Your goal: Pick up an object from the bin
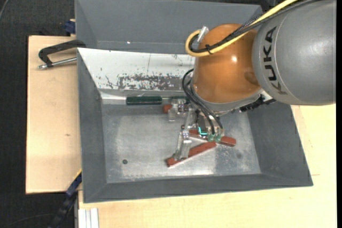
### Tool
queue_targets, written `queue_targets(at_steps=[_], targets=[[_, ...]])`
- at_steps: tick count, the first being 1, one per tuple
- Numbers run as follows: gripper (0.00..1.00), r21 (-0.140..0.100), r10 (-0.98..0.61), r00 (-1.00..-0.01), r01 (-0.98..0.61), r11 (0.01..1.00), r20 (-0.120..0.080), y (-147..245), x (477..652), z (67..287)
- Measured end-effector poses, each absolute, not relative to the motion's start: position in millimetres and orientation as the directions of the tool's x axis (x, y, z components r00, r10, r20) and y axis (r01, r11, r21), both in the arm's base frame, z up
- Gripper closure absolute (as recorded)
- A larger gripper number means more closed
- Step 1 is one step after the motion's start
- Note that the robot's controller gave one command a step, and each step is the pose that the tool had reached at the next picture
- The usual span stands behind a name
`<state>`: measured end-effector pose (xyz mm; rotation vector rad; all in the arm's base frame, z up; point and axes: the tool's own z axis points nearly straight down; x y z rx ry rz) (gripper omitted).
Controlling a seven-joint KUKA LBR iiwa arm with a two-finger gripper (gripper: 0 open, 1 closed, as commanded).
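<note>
Gripper (191, 139): low over the floor right of centre, under the orange cover (224, 69); grip state cannot be told.
Nearest thing: red-brown stick (193, 151), slender, rigid-looking, flat on the floor just beneath.
Long axis: front-left to back-right, shallow slant.
Elsewhere: dark green bar (143, 99) along the back wall.
Bin (139, 136): grey metal, scuffed.

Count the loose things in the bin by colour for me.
Dark green: 1, a bar at the back wall.
Red: 3, a small piece near that bar, a long strip and a short strip by the gripper.
Total: 4, leaving out a dark speck that may be a mark.
</note>
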<state>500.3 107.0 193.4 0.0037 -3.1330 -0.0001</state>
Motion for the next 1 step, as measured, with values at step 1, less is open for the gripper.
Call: queue_targets(at_steps=[1], targets=[[0.00,-0.001,-0.131,-0.991,-0.131,0.991,0.008,58.3,497.5,88.4]])
